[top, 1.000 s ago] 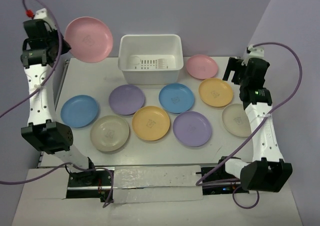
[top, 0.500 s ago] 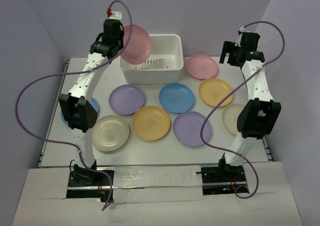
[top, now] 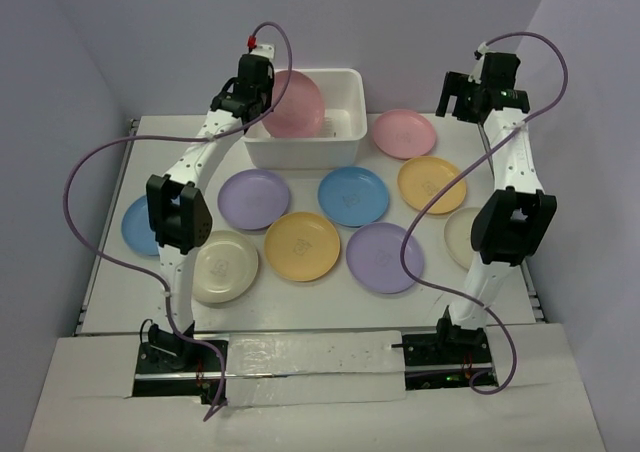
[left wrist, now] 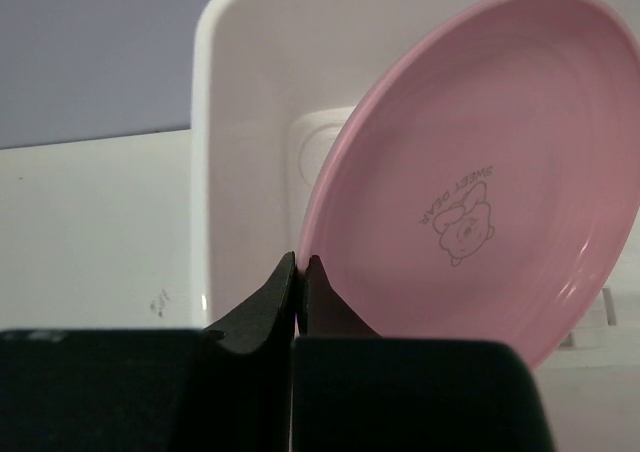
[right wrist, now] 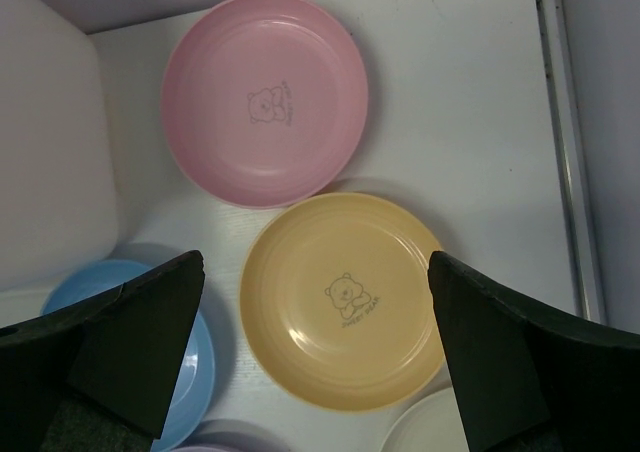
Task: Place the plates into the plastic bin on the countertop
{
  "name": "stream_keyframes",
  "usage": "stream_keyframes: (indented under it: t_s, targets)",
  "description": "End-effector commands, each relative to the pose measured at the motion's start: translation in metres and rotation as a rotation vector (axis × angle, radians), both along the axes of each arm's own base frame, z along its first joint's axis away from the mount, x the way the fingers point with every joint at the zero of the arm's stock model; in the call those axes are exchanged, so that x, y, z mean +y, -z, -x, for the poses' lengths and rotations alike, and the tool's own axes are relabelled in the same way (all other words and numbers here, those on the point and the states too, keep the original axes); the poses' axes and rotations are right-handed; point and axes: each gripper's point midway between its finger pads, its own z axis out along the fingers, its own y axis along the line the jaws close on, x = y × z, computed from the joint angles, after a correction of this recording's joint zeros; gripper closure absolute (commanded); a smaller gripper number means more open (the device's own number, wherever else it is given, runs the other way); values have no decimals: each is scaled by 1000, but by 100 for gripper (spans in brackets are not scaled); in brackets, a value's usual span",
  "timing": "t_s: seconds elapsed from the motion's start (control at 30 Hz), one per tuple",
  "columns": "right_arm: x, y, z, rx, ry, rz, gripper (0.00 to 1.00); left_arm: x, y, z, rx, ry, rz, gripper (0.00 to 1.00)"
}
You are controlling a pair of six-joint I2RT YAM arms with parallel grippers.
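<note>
My left gripper (top: 258, 94) is shut on the rim of a pink plate (top: 296, 104) and holds it tilted on edge over the left part of the white plastic bin (top: 300, 153). In the left wrist view the fingertips (left wrist: 301, 262) pinch the plate's (left wrist: 470, 192) lower left edge, with the bin's wall (left wrist: 240, 122) behind. My right gripper (top: 462, 97) is open and empty, high above a second pink plate (top: 404, 133) and a yellow-orange plate (top: 431, 184). In the right wrist view the gripper (right wrist: 315, 262) spans the yellow-orange plate (right wrist: 345, 302), with the pink plate (right wrist: 265, 102) beyond.
On the countertop (top: 180, 162) lie a blue plate (top: 135, 227), a cream plate (top: 225, 267), a purple plate (top: 253, 198), a yellow-orange plate (top: 302, 245), a blue plate (top: 353, 194), a purple plate (top: 384, 257) and a cream plate (top: 460, 234) partly behind my right arm. Lavender walls surround.
My left arm has swung the pink plate from the far left to over the bin. My right arm has stretched toward the back right, over the pink and yellow-orange plates.
</note>
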Motion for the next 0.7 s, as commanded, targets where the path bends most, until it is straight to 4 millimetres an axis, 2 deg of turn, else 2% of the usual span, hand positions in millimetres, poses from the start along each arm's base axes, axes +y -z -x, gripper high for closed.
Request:
stream_keyframes:
  t_s: [0.0,0.23,0.37,0.4,0.5,0.53,0.6,0.67]
  targets:
    - [3,1,-8,10,-35,-21,0,-27,-28,-16,-107,57,118,99]
    - [-3,11,-17,15,2,-20,0,-35,-1,-23,-74,89,108,97]
    - [-8,8,-29,-1,10,0,0,-43,12,-24,-49,132,108,89]
    - [-10,8,-33,-6,20,2,0,-46,17,-23,-37,144,116,78]
    - [-12,13,-41,-8,20,2,1,-50,27,-23,-11,156,131,56]
    - [-12,14,-43,-7,17,1,1,-50,29,-23,-7,156,131,55]
    - [-11,18,-46,-3,13,-2,2,-46,25,-26,-25,132,126,41]
    - [-12,22,-48,3,10,-1,2,-43,16,-30,-51,113,121,32]
